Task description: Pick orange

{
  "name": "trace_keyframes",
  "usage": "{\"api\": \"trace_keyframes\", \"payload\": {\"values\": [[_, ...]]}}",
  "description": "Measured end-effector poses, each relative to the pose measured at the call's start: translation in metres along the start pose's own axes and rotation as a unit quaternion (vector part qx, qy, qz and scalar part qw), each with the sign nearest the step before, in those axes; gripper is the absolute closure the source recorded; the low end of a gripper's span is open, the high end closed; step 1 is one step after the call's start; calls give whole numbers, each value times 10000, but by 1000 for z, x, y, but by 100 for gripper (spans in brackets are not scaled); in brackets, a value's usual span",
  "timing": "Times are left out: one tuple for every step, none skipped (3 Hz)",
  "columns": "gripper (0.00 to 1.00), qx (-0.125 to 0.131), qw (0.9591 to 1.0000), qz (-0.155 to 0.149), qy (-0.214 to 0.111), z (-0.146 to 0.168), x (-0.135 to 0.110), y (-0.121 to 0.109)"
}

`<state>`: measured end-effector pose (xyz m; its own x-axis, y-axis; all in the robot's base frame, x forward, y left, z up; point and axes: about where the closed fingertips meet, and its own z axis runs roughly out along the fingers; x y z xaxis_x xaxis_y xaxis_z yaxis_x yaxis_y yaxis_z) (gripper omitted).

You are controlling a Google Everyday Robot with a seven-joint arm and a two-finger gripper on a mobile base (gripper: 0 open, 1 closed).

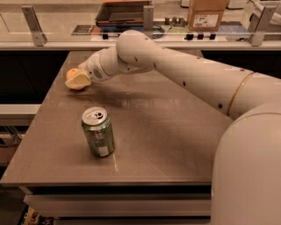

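- At about ten o'clock on the surface (171,132), close to its far left edge, sits the orange (71,73): small, round, bright-skinned, resting on the top and partly covered in front.
- Just to its right, touching or all but touching it, is the gripper (78,81), a pale cream wedge lying across the fruit's near side at its four o'clock. Whether it has closed on the orange or only straddles it, I cannot tell from this view.
- The orange is probably light and firm with a little give. Its waxy skin can slip and its round shape can roll off toward nine o'clock. My judgement is that the best hold is across its widest middle, squeezed just enough to keep it without bruising.
- At five o'clock from the orange, well apart from it, a green drinks can (98,132) stands upright. It is a thin metal cylinder with a silver top and pull tab, and it stays out of the way if the lift goes straight up.
- The surface itself is flat, brown and faintly glossy, with thin seams like tiles.
- From three o'clock the arm (189,72) reaches across, made of smooth, rounded white shells with a gold ring near the shoulder.
- At one o'clock, beyond the surface on the back counter, stands a cardboard box (207,13).
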<state>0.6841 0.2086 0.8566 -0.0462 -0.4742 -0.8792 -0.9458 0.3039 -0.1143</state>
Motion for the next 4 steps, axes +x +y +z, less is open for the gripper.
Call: {"api": "trace_keyframes", "payload": {"values": [[64, -18, 10000, -4, 0, 2, 0, 2], [87, -36, 10000, -8, 1, 3, -1, 3], [100, -53, 10000, -12, 1, 5, -1, 5], [100, -58, 10000, -13, -8, 5, -2, 5]]}}
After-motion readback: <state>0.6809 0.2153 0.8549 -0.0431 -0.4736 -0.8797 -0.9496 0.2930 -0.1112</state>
